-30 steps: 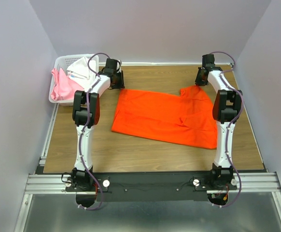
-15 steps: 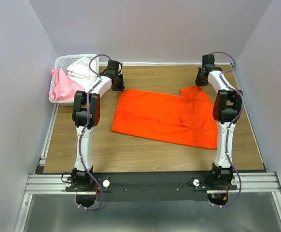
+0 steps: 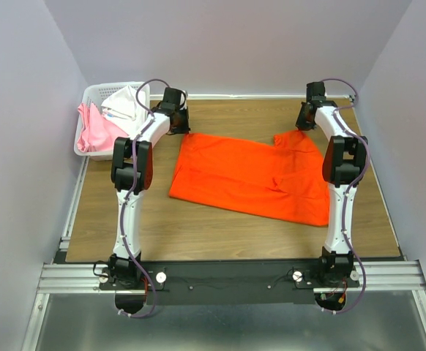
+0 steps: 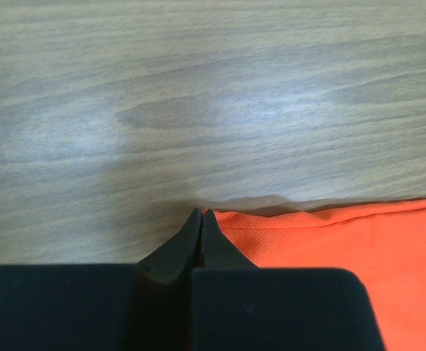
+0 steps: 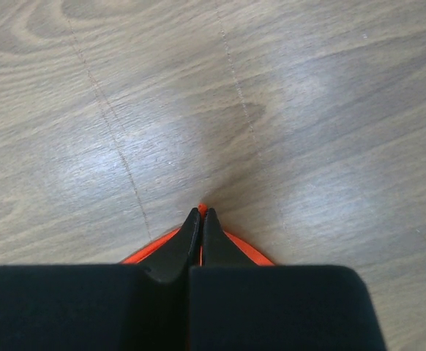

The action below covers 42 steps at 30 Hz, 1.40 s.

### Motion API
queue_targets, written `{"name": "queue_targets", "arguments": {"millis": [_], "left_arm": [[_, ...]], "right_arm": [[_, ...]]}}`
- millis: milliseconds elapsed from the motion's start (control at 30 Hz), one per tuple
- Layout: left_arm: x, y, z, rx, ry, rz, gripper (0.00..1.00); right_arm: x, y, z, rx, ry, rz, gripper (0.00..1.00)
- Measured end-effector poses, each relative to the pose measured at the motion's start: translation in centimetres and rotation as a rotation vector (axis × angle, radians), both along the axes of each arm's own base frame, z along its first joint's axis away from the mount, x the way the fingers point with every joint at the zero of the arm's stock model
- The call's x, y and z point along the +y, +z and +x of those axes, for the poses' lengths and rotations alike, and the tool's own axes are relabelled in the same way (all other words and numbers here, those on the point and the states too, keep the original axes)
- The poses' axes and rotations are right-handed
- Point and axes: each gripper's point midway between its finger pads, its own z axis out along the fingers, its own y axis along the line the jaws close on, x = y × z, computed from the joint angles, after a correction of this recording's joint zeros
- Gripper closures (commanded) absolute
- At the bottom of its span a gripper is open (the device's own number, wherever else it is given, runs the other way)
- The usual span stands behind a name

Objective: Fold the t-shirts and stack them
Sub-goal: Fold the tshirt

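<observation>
Centrally on tabletop, orange shirt spread flat. Far left, basket with pink shirt, white shirt. At far right corner, right fingers shut, pinching cloth. At far left corner, left fingers pressed together; hold on cloth unclear.

The spread t-shirt lies on the table, right of the basket holding other shirts.

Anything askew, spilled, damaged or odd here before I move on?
Nothing spilled or damaged. The orange t-shirt lies skewed on the table, its near edge slanting, with creases toward its right side. A pink t-shirt droops over the rim of the white basket.
</observation>
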Motion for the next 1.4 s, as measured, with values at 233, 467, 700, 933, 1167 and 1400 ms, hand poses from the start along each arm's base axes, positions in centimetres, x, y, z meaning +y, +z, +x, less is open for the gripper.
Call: {"name": "queue_targets", "arguments": {"millis": [233, 467, 700, 933, 1167, 1400], "left_arm": [[-1.6, 1.7, 2.0, -0.064, -0.037, -0.081, 1.00], [-2.7, 4.1, 4.4, -0.148, -0.074, -0.186, 1.00], [-2.5, 6.2, 5.8, -0.218, -0.088, -0.288, 1.00], [-2.0, 4.1, 5.1, -0.204, -0.104, -0.312, 1.00], [-1.7, 0.5, 2.5, -0.120, -0.122, -0.289, 1.00], [-1.1, 1.9, 1.0, -0.137, -0.143, -0.250, 1.00]], "right_arm": [[-0.8, 2.9, 1.3, -0.055, -0.039, -0.019, 1.00], [-2.4, 7.8, 3.7, -0.181, -0.081, -0.029, 1.00], [-2.8, 10.0, 4.1, -0.226, -0.096, -0.026, 1.00], [-2.1, 13.3, 0.6, -0.230, -0.086, 0.003, 1.00], [-1.5, 13.4, -5.7, -0.170, -0.094, 0.036, 1.00], [-0.9, 11.1, -11.3, -0.086, -0.120, 0.068, 1.00]]}}
